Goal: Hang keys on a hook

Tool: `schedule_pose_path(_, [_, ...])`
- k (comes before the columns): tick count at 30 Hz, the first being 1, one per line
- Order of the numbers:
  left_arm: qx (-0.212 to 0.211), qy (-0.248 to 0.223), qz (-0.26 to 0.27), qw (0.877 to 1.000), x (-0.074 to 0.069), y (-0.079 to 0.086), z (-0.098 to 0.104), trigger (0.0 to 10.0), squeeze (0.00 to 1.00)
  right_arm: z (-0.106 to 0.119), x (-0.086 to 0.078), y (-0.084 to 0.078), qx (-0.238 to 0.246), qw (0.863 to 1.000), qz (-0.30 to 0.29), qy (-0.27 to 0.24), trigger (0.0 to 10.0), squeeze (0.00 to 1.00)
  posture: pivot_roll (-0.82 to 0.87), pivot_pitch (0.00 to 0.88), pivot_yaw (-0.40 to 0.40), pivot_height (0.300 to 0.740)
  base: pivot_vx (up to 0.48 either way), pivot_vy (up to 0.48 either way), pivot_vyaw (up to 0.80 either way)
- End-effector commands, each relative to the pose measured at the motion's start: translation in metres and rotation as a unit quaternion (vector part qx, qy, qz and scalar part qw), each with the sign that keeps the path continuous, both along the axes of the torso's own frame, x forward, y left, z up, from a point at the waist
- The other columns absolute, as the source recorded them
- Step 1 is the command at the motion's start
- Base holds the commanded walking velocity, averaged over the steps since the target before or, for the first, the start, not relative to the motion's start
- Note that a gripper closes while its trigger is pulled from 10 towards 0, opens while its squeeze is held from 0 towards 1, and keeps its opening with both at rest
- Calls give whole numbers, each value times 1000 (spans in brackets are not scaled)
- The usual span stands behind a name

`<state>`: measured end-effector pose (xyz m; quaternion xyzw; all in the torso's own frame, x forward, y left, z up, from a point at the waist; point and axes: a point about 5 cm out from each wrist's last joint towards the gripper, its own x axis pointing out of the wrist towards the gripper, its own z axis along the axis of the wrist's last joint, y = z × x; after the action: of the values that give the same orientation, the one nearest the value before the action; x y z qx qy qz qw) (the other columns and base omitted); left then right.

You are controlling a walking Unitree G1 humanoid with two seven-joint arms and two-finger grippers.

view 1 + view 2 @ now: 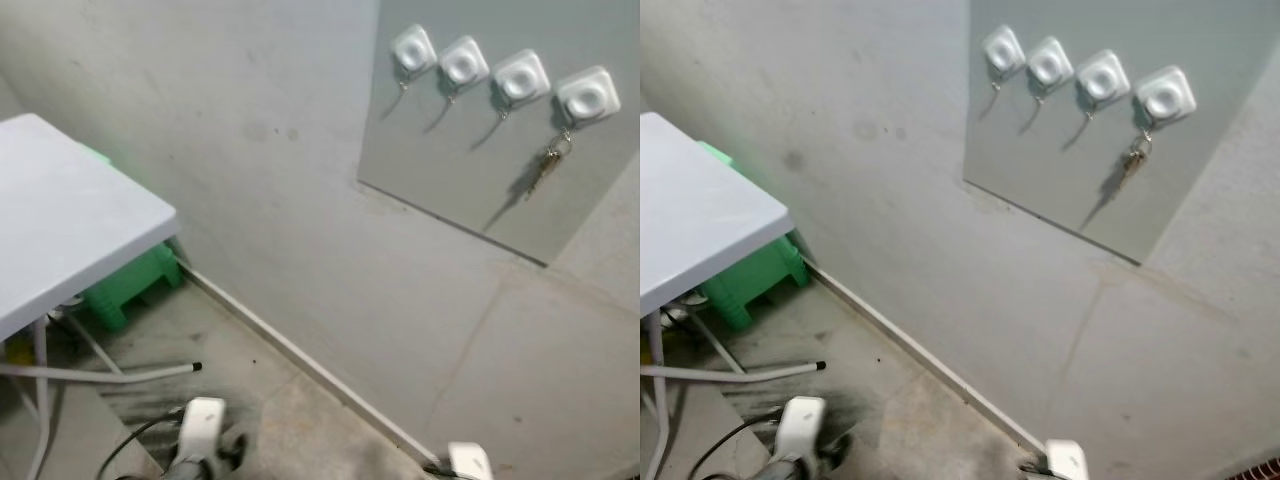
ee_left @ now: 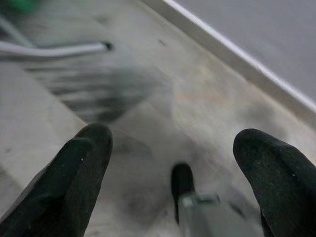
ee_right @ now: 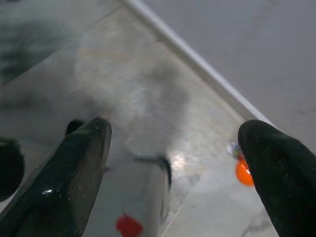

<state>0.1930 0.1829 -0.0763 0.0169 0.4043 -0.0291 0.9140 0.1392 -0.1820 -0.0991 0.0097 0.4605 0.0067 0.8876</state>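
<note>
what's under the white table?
Under the table: a green stool by the wall, white metal legs and a dark cable on the floor. The tabletop hides most of the stool.

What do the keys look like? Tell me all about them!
The keys are a small bunch of dull, metal-looking pieces on a little ring. They hang straight down from the rightmost hook, one of four white square hooks in a row on a grey panel on the wall. Only the hook's small wire holds them; they dangle against the panel and cast a slanted shadow on it. They are too small to count or to see their shapes clearly.
</note>
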Motion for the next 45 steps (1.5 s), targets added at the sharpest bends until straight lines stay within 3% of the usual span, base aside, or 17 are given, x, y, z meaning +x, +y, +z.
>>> schedule_pose_path(1, [-4,4,-4,1000,-2,-5,-2,10000,0,-1,-6,-8,-11,1000,-9,11,10000,0,-82,0,19,740,0,0,788])
schedule_pose_path(37, [-9,-3,11,1000,0,-1,0,10000,0,0,-1,-9,3,1000,-19,6,10000,0,-71,0,8,740,0,0,792])
schedule_pose_path(40, [-10,-3,13,1000,0,0,0,10000,0,0,-2,-9,22,999,-45,6,10000,0,-71,0,8,740,0,0,0])
schedule_pose_path(45, [-19,-1,18,1000,1,-2,0,10000,0,1,0,-8,20,999,-39,1,10000,0,-75,0,10,740,0,0,0])
